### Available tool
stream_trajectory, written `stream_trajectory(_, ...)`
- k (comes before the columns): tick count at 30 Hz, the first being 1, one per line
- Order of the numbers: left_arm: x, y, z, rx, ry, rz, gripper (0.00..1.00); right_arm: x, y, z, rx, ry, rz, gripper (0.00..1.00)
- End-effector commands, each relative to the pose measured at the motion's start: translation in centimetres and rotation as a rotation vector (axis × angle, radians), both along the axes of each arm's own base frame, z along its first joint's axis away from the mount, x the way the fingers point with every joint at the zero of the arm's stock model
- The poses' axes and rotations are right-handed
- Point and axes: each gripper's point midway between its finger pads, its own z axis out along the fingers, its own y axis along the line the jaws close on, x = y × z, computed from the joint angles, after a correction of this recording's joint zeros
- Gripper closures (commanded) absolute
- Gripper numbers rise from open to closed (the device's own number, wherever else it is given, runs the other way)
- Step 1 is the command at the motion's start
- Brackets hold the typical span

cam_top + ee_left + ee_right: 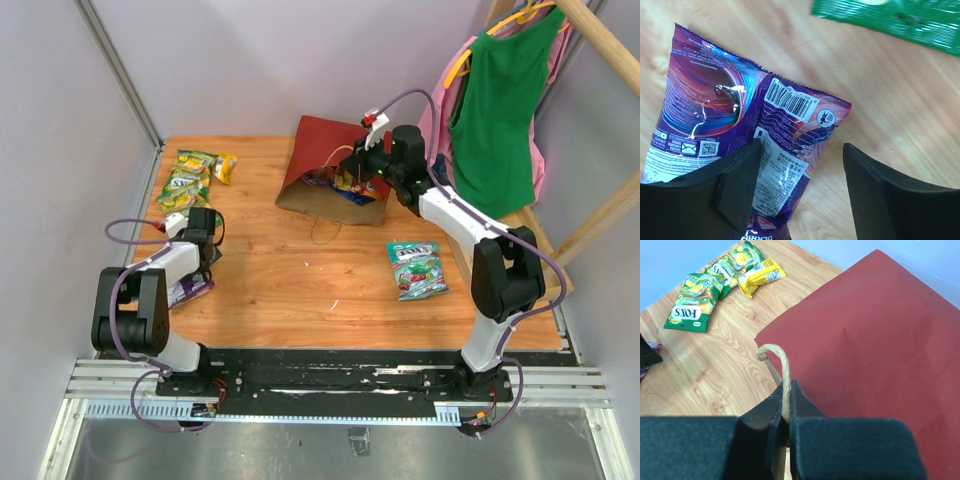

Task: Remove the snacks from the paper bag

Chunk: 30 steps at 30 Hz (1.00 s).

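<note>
Out on table (300,270): green-yellow packets (190,176) far left; purple packet (740,130) near left; teal-white packet (416,268) right.
Left inside: blue and orange packets (352,190) at mouth of paper bag (325,145), lying at back centre.
Left claw (802,170): jaws apart over purple packet, gripping nothing.
Right claw (789,390): pinched on handle (782,360) of paper bag.
Judged roughly halfway.

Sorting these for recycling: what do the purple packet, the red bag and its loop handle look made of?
The purple packet: glossy plastic or foil film, judging by glare and crinkles.
The red bag: matte paper, softly creased, no shine.
The loop handle: twisted beige cord, perhaps paper twine; spiral strands show.
</note>
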Motion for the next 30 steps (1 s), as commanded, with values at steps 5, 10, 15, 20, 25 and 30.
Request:
stream_trajectory(5, 3.7, -3.7, 0.4, -0.067, -0.036, -0.294, 0.27, -1.4, 0.0, 2.7, 0.015, -0.052, 0.004, 0.97)
stream_trajectory(10, 4.8, -6.9, 5.2, -0.151, -0.245, -0.477, 0.08, -1.4, -0.1, 3.0, 0.009, -0.059, 0.005, 0.96)
stream_trajectory(15, 3.7, -9.1, 9.4, -0.231, -0.361, -0.435, 0.00, -1.2, 0.1, 3.4, 0.013, -0.064, 0.010, 0.96)
stream_trajectory(20, 0.3, -13.6, 6.2, -0.499, -0.371, -0.407, 0.00, -1.2, 0.1, 3.4, 0.017, -0.061, 0.015, 0.97)
stream_trajectory(25, -2.3, -13.6, 4.5, -0.576, -0.401, -0.313, 0.00, -1.5, -0.1, 3.1, 0.009, -0.061, 0.012, 0.97)
stream_trajectory(30, -3.7, -9.7, 3.8, -0.416, -0.362, -0.155, 0.00, -1.7, -0.2, 3.0, 0.009, -0.061, 0.012, 0.96)
